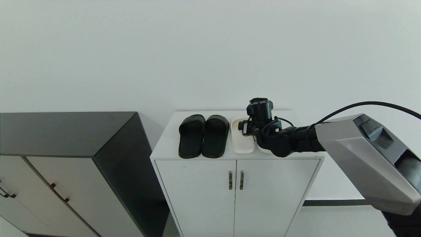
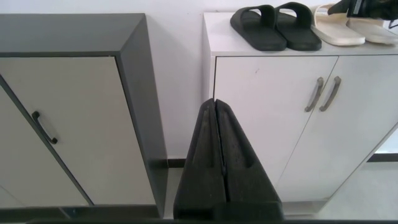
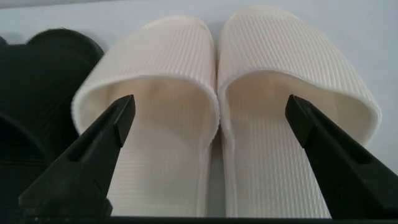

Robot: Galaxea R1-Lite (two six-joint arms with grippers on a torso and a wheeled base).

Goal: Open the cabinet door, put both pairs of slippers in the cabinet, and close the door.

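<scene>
The white cabinet [image 1: 197, 194] has both doors closed, and its two metal handles [image 1: 236, 180] meet at the middle. A pair of black slippers [image 1: 204, 135] lies on the left of its top, with a pair of cream slippers [image 1: 241, 140] to the right of them. My right gripper [image 3: 210, 106] hovers open just over the cream slippers [image 3: 149, 124], one fingertip over each strap opening and the straps' inner sides between them. My left gripper [image 2: 214, 106] is shut and empty. It is held low in front of the white cabinet's [image 2: 273, 124] left side, below the black slippers [image 2: 273, 25].
A dark-topped cabinet [image 1: 65, 131] with beige doors stands close to the left of the white one, leaving a narrow gap. A plain white wall is behind both. Open floor lies to the right of the white cabinet [image 1: 332, 217].
</scene>
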